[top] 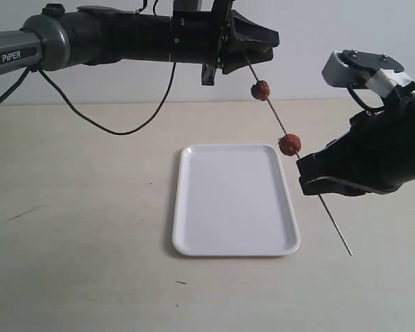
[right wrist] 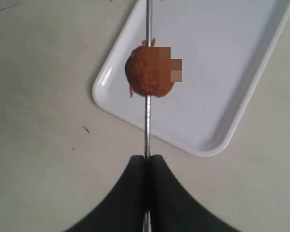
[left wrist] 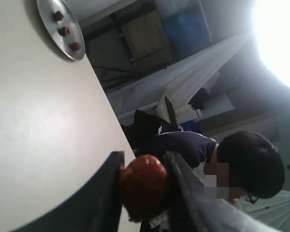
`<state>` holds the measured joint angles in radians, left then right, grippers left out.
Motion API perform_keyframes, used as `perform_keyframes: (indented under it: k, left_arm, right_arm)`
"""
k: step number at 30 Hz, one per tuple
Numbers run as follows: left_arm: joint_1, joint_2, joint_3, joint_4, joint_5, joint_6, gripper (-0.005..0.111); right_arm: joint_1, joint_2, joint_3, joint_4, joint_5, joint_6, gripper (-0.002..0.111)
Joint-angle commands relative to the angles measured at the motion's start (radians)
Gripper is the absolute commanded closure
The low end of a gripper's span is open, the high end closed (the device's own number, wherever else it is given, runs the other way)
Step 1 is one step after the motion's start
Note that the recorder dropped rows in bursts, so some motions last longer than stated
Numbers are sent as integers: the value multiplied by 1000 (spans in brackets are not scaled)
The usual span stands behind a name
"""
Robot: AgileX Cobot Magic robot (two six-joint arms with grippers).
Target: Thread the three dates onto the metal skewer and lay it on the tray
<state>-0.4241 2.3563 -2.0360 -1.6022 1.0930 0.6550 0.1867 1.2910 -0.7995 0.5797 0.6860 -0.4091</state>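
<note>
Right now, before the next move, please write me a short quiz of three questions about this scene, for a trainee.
1. True or false: the right fingers are shut on the metal skewer.
2. In the exterior view, how many dates are threaded on the open stretch of the skewer between the two arms? A. one B. two C. four
3. Fill in: the left fingers pinch a ____.
Key: 1. True. 2. B. 3. A third date.
</note>
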Motion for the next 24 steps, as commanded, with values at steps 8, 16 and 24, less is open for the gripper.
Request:
perform_keyframes:
  k: [8, 16, 24]
  left_arm:
    - [39, -7, 0, -56, -15, -4, 77]
    - [52, -7, 0, -58, 5, -4, 77]
    - [52, -7, 0, -53, 2, -4, 77]
  right_arm:
    - [-2, 0, -6, -112, 0, 134, 108]
    - [-2, 0, -6, -108, -16, 134, 108]
    - [-2, -36, -6, -51, -15, 88, 108]
